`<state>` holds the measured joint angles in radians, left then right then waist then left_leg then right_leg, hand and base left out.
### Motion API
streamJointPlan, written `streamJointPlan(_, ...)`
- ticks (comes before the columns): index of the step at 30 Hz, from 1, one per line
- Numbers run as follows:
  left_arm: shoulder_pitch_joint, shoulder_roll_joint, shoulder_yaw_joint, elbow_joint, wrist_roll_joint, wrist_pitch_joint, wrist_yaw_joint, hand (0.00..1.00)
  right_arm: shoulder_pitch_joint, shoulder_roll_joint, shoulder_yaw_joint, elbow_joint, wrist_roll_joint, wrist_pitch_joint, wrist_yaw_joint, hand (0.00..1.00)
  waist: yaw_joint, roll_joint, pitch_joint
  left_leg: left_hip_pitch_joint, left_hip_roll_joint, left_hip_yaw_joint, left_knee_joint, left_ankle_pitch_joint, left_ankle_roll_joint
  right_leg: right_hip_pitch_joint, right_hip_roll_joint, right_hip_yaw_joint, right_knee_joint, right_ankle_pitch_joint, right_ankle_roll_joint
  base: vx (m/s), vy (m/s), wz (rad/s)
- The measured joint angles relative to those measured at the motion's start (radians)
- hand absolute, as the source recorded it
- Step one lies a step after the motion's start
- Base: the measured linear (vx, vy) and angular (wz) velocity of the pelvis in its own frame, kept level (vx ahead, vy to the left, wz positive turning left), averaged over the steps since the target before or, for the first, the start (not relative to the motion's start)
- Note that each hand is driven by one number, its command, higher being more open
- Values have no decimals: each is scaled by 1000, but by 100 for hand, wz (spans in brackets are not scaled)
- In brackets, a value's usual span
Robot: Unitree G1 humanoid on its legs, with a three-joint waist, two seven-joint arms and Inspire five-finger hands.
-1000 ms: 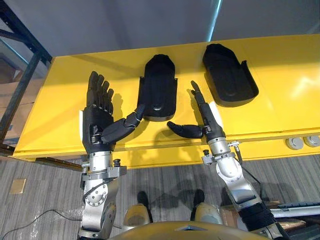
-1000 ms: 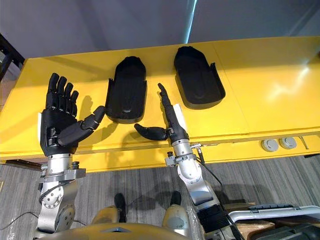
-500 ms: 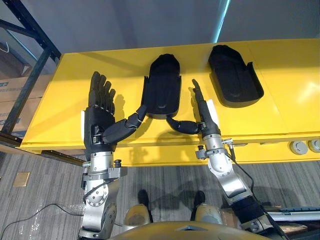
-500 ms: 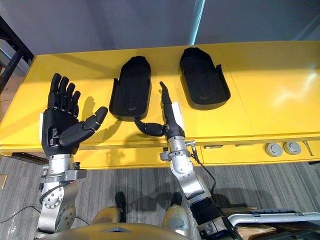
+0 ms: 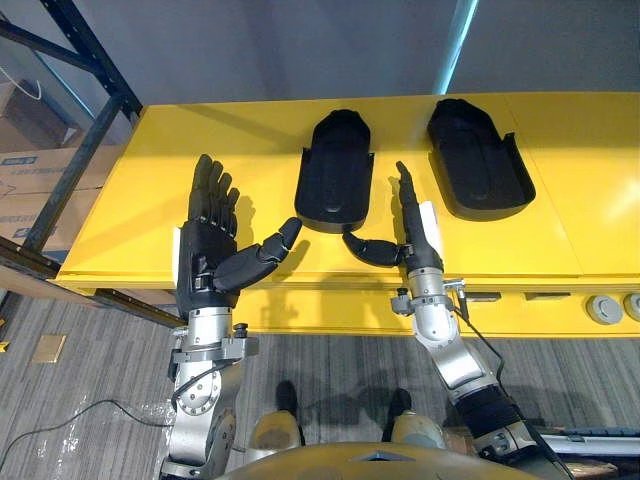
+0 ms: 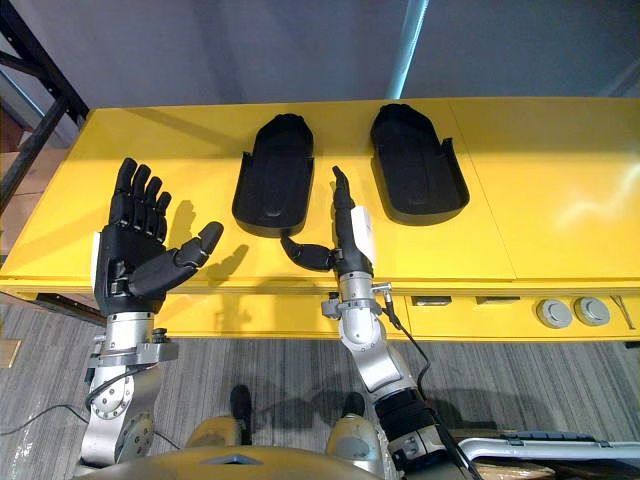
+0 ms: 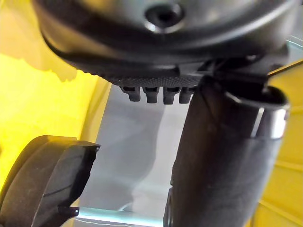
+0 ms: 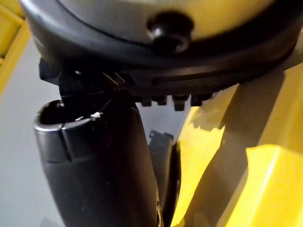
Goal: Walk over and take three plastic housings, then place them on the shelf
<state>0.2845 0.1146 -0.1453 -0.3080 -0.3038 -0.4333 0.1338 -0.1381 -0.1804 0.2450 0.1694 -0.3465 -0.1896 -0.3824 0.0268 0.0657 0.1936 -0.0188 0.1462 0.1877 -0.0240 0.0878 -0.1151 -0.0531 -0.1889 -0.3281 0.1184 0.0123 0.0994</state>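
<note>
Two black plastic housings lie on the yellow table (image 5: 150, 190): the left housing (image 5: 336, 185) near the middle and the right housing (image 5: 475, 172) beside it. My left hand (image 5: 212, 250) is raised, palm inward and open, left of the left housing and apart from it. My right hand (image 5: 410, 225) stands edge-on between the two housings, fingers straight, thumb (image 5: 366, 248) stretched toward the near end of the left housing. Neither hand holds anything. The left housing (image 7: 45, 179) shows past my left thumb in the left wrist view.
A dark metal shelf frame (image 5: 75, 110) stands at the table's left end, with cardboard boxes (image 5: 25, 110) behind it. Round sockets (image 6: 570, 312) sit in the table's front right edge. Grey carpet floor (image 5: 90, 370) lies below.
The camera has shifted, so the table sits lower and more to the right in view. My left hand has stayed open, left of the left housing; the right hand keeps its pose.
</note>
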Motion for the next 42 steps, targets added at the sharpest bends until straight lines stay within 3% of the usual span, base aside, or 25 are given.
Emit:
streamJointPlan(17,1,0,3,0,-5,0,-36,100,-20,-4,-12,50,10,-22,4,100,-2,5,-31,17,-4,1,-36,20,0,9,3,-7,-18,8,5,1,-1,0)
streamJointPlan(21,0,5,10,0,-7,-3,-38,100,77,-33,-25,-194,126,-67,111,100,-2,-1,-36,45,3,29,-52,15,-6,26,17,19,-46,19,6,26,-5,-20)
streamJointPlan(24,0,6,15,0,-9,-2,-39,100,143,-84,-82,-408,224,-146,229,100,-16,-18,-47,64,12,62,-51,2,-13,33,30,51,-69,31,4,50,-12,-33)
streamJointPlan(29,0,18,39,0,-9,-2,-45,100,221,-103,-289,-583,447,-219,389,100,-51,-51,-74,98,23,114,-43,-25,-22,42,46,96,-84,34,3,40,-1,-32)
streamJointPlan(31,-3,22,48,0,-9,-2,-47,100,262,-112,-375,-593,482,-218,444,100,-64,-52,-83,100,26,137,-20,-47,-24,43,49,118,-88,36,5,16,9,-27)
streamJointPlan(36,-6,23,64,0,-7,0,-50,100,291,-222,-434,-593,455,-163,564,100,-88,-40,-88,95,35,154,5,-65,-28,44,57,135,-107,42,5,12,-2,-14)
streamJointPlan(39,-11,40,77,0,-7,0,-50,100,277,-395,-439,-583,350,-101,678,100,-86,-40,-88,95,42,156,5,-66,-29,44,64,137,-108,44,4,3,-7,-2)
streamJointPlan(42,-11,77,95,1,-8,0,-36,100,176,-611,-419,-449,337,-15,751,100,-84,-46,-86,92,42,150,5,-66,-29,45,64,131,-108,44,4,7,-3,5)
